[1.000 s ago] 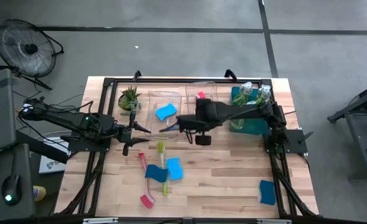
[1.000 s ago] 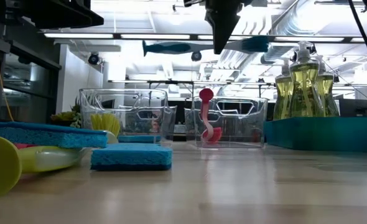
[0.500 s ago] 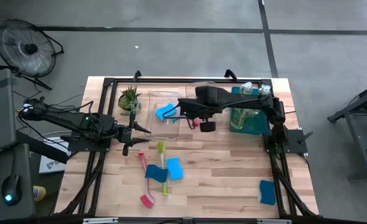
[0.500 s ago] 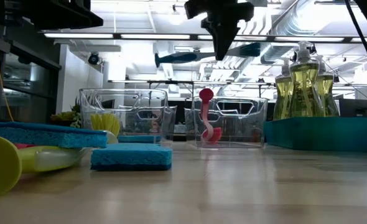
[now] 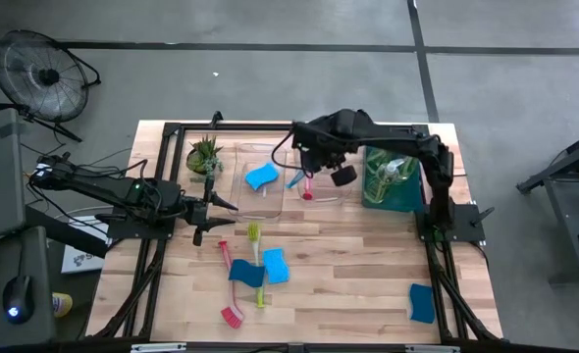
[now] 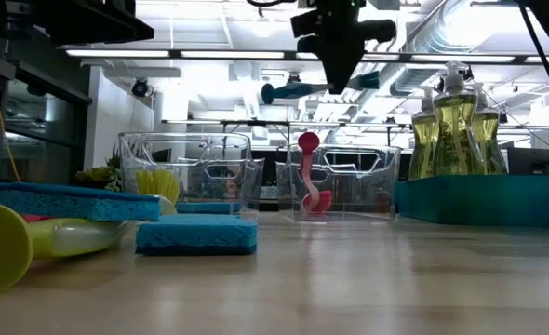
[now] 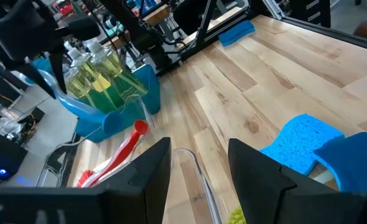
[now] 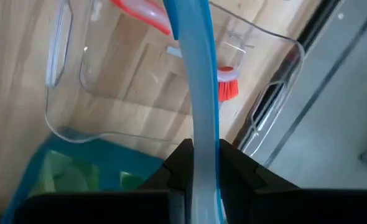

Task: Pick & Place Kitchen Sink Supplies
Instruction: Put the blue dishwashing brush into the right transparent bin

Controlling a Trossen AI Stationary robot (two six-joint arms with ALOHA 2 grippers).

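Overhead, the pale wooden surface (image 5: 348, 255) carries two clear plastic bins; above the right-hand clear bin (image 5: 321, 147), which already holds a red long-handled dish brush (image 5: 307, 188), the right gripper (image 5: 307, 169) carries a teal long-handled dish brush (image 6: 298, 89). This brush looks light, stiff and smooth, so a mid-handle hold suits it. The right jaws pinch its handle tightly. The left gripper (image 5: 216, 203) waits near the small spiky potted plant (image 5: 203, 153), its jaws partly spread and empty.

Teal dish brush (image 8: 203, 118), mid-handle between the jaws, head cut off.
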